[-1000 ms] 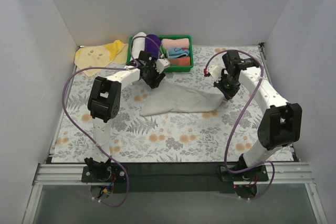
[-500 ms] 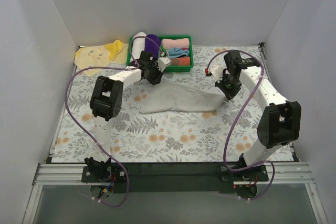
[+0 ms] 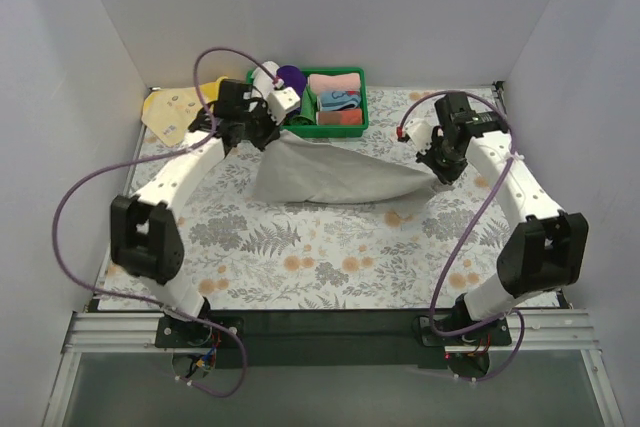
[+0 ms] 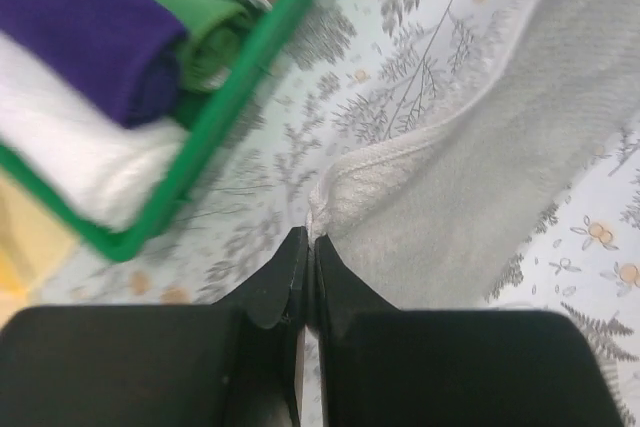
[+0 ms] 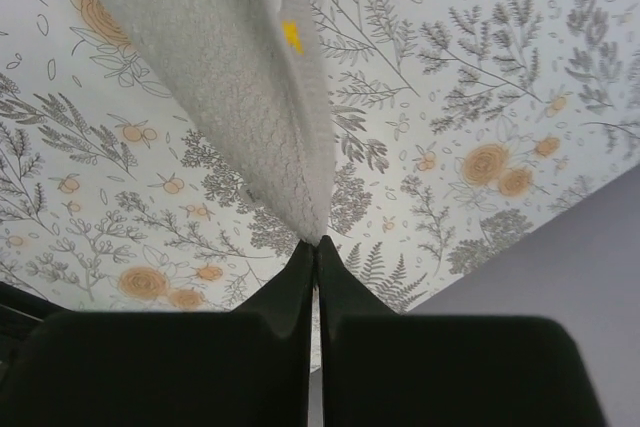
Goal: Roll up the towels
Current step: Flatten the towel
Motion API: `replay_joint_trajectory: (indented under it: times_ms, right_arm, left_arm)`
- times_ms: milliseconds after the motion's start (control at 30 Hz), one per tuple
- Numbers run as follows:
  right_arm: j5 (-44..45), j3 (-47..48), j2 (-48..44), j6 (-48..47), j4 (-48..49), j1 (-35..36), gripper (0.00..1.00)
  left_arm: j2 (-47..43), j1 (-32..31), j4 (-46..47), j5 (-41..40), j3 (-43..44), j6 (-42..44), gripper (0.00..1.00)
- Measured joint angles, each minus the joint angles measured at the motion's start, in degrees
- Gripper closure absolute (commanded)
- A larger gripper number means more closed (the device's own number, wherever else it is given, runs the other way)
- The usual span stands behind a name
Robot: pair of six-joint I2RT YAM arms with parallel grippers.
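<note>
In green basket (image 3: 340,128): rolls (image 3: 291,77), seemingly cloths (image 3: 335,82).

Lab test booth: plain white walls (image 3: 330,7), floral tabletop (image 3: 300,257).

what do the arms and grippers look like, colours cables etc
The left arm and right arm have white links and black joint housings, each trailed by a loose purple cable. The left gripper and right gripper have black, tapered fingers. No markings are legible.
</note>
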Motion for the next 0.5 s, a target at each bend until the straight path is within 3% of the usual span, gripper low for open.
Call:
replay_joint_trajectory:
  times_ms: [267,500]
  right_arm:
    - [1.44,-2.23,-18.62,-5.46,-0.17,-0.02,0.99]
    - [1.97,-6.21,-29.94,-10.12,-1.73,0.04,0.99]
  left_arm:
    - [-35.08,0.04,-4.92,6.40,-13.94,7.58,1.00]
    - [-46.84,-0.63,-13.38,9.01,-19.23,9.66,1.00]
